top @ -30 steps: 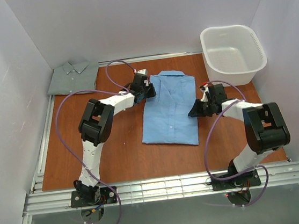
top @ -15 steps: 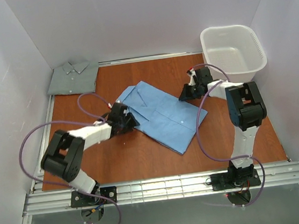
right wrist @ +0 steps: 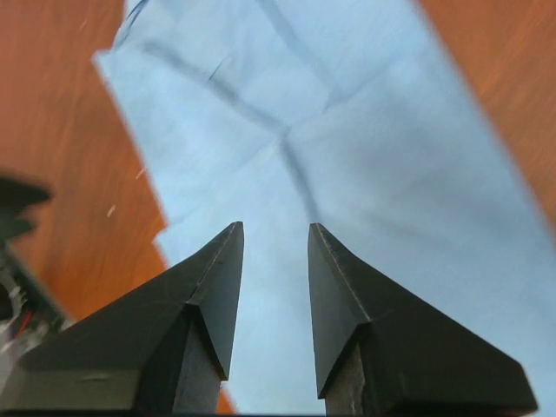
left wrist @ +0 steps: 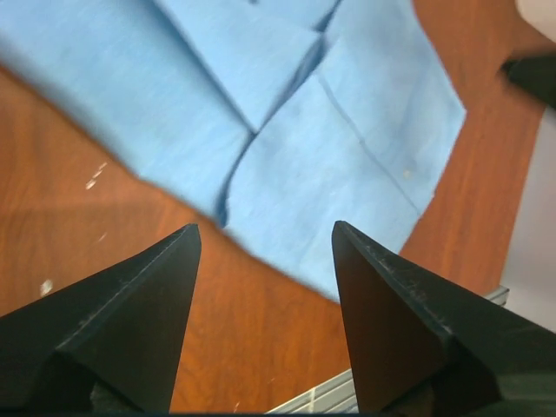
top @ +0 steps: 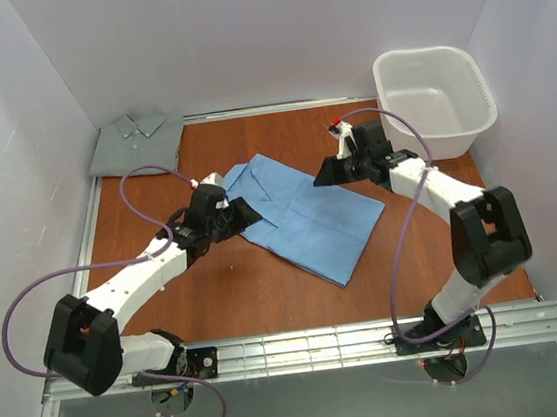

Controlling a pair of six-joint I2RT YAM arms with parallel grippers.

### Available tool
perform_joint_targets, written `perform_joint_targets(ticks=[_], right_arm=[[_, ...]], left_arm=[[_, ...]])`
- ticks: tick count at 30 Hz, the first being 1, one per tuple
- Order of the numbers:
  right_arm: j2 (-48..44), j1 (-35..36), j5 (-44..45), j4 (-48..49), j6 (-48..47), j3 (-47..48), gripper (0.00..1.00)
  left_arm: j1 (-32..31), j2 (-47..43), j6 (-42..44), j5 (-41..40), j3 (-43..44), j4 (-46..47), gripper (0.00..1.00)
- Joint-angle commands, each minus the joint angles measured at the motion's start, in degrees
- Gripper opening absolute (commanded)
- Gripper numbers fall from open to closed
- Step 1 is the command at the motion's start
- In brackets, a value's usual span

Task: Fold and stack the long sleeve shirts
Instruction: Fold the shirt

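Observation:
The sky-blue shirt (top: pixel 304 214) lies folded and turned diagonally in the middle of the table. It also shows in the left wrist view (left wrist: pixel 295 156) and in the right wrist view (right wrist: pixel 347 156). The grey-green shirt (top: pixel 136 142) lies folded in the far left corner. My left gripper (top: pixel 247 215) is open and empty at the blue shirt's left edge, its fingers over bare wood in its own view (left wrist: pixel 261 234). My right gripper (top: pixel 323 175) is open and empty above the blue shirt's far right edge; in its own view (right wrist: pixel 275 230) its fingers hang over blue cloth.
A white plastic basket (top: pixel 435 100) stands at the far right corner, just behind the right arm. White walls close in the table on the left, back and right. An aluminium rail (top: pixel 305 349) runs along the near edge.
The blue shirt has been turned from lying straight to lying diagonally. The left arm swung down and left, then stretched back to the shirt's left edge. The right gripper moved toward the far side.

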Motion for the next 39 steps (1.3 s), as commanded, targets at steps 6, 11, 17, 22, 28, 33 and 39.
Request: perform_joint_targets(ticks=[6, 11, 17, 22, 28, 33, 39], right_arm=[[-16.5, 1.7, -13.8, 6.0, 10.8, -25.1, 0.28], [-18.2, 3.4, -19.1, 10.4, 12.8, -30.3, 0.26], [-12.2, 9.1, -19.4, 13.9, 13.2, -28.5, 0.25], [-4.6, 11.7, -20.0, 16.5, 13.6, -25.8, 0.24], [0.9, 11.9, -22.4, 13.5, 12.4, -26.7, 0.23], [-1.2, 9.8, -21.1, 8.7, 9.4, -31.4, 0.23], [-3.7, 4.0, -19.5, 0.7, 4.1, -33.7, 0.23]], left_arm=[[-7.6, 11.3, 0.0, 7.7, 6.8, 2.2, 0.46], [-9.8, 14.4, -3.6, 8.5, 5.0, 6.5, 0.35], [-9.8, 21.5, -1.3, 3.2, 5.2, 6.4, 0.3], [-9.8, 24.5, -1.3, 1.8, 4.6, 6.2, 0.29], [-8.4, 24.5, -3.7, 0.5, 2.1, 5.4, 0.26], [-6.3, 24.2, -4.4, 0.2, 1.0, 4.5, 0.26], [-4.2, 24.5, -4.8, 0.8, 0.1, 4.4, 0.25]])
